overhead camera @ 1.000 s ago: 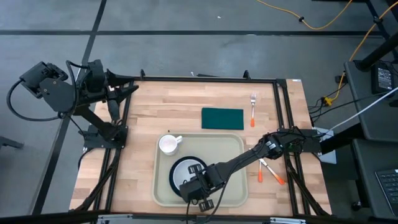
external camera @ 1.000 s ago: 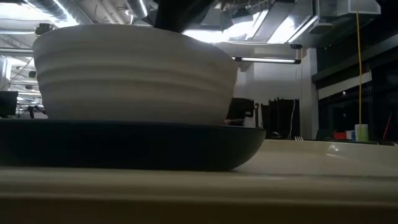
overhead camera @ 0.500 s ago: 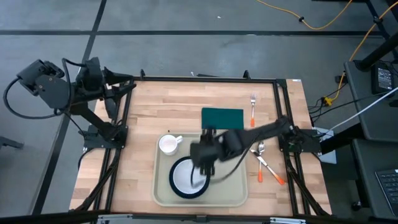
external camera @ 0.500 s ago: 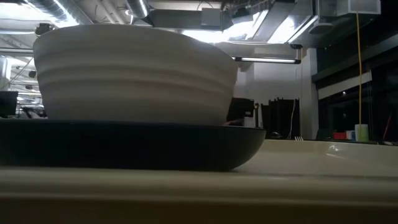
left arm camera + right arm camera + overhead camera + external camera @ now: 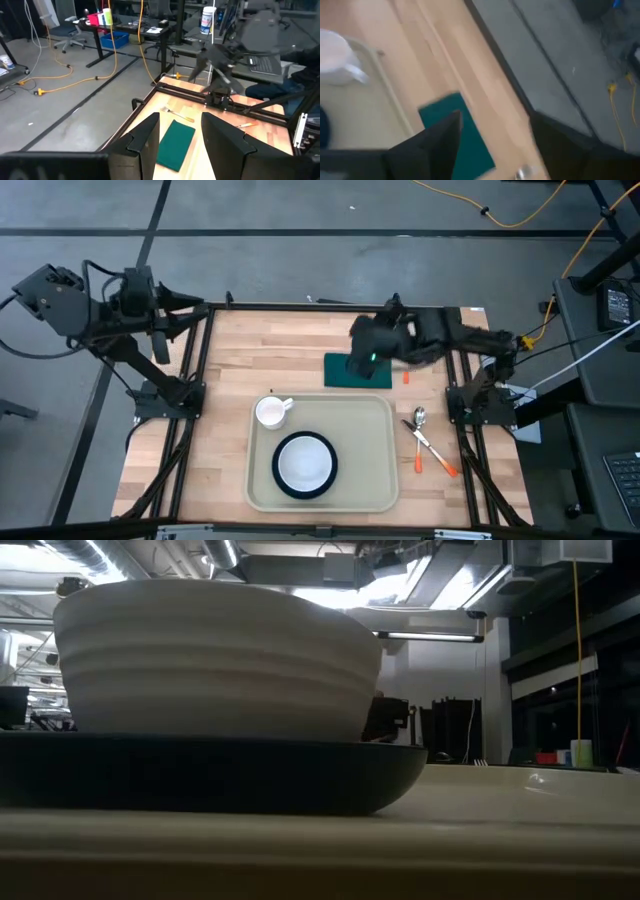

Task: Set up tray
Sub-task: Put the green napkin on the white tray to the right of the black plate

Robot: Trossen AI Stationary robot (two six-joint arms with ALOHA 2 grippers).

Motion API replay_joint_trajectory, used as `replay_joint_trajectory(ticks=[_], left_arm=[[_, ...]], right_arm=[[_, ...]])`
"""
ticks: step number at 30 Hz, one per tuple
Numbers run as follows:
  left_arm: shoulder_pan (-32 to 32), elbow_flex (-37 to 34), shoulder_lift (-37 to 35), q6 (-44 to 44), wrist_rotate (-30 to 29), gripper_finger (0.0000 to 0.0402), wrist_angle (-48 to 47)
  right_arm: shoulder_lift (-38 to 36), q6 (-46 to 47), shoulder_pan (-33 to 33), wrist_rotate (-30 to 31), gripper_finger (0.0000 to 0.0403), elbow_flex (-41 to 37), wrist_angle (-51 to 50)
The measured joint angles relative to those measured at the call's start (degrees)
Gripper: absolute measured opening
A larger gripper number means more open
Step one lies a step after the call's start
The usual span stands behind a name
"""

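Left gripper [image 5: 177,142]: waiting off the table's left far corner, fingers parted, carrying nothing. Tray [image 5: 372,480]: lying flat on the table's near middle, long axis running left to right, rim facing up; a white mug [image 5: 270,412] is sitting in its far left corner and a white bowl on a dark plate [image 5: 304,464] is sitting near its centre. Judged stiff, light, smooth plastic, likely slippery; the bare raised rim is offering the best hold. Right gripper [image 5: 364,358]: hovering over the green napkin [image 5: 345,376] just beyond the tray, fingers spread, gripping nothing. Spoon [image 5: 419,418] is lying right of the tray.
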Motion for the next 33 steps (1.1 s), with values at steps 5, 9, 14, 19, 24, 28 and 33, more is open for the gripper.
replay_joint_trajectory(ticks=[5, 9, 14, 19, 24, 28, 33], left_arm=[[0.0, 0.0, -0.4, 0.2, -0.1, 0.0141, 0.0], [0.0, 0.0, -0.2, 0.6, -0.5, 0.0141, 0.0], [0.0, 0.0, 0.7, 0.4, -4.5, 0.0141, 0.0], [0.0, 0.0, 1.5, 0.0, -7.5, 0.0141, 0.0], [0.0, 0.0, 2.4, -1.4, -10.1, 0.0141, 0.0], [0.0, 0.0, 2.7, -1.4, -11.0, 0.0141, 0.0], [0.0, 0.0, 2.7, -0.7, -10.7, 0.0141, 0.0]], right_arm=[[-5.8, -5.6, -9.4, -4.7, 0.0239, -9.7, 0.4], [-11.1, -13.3, -18.8, -14.0, 0.0239, -22.8, 8.4], [-16.9, -21.6, -30.3, -27.3, 0.0239, -39.5, 23.0], [-17.9, -22.9, -38.6, -31.7, 0.0239, -49.7, 25.3], [-17.9, -22.5, -43.0, -37.4, 0.0239, -57.9, 30.8], [-17.9, -18.6, -45.3, -43.2, 0.0239, -63.7, 35.4], [-17.9, -13.7, -47.0, -43.6, 0.0239, -69.0, 38.0]])
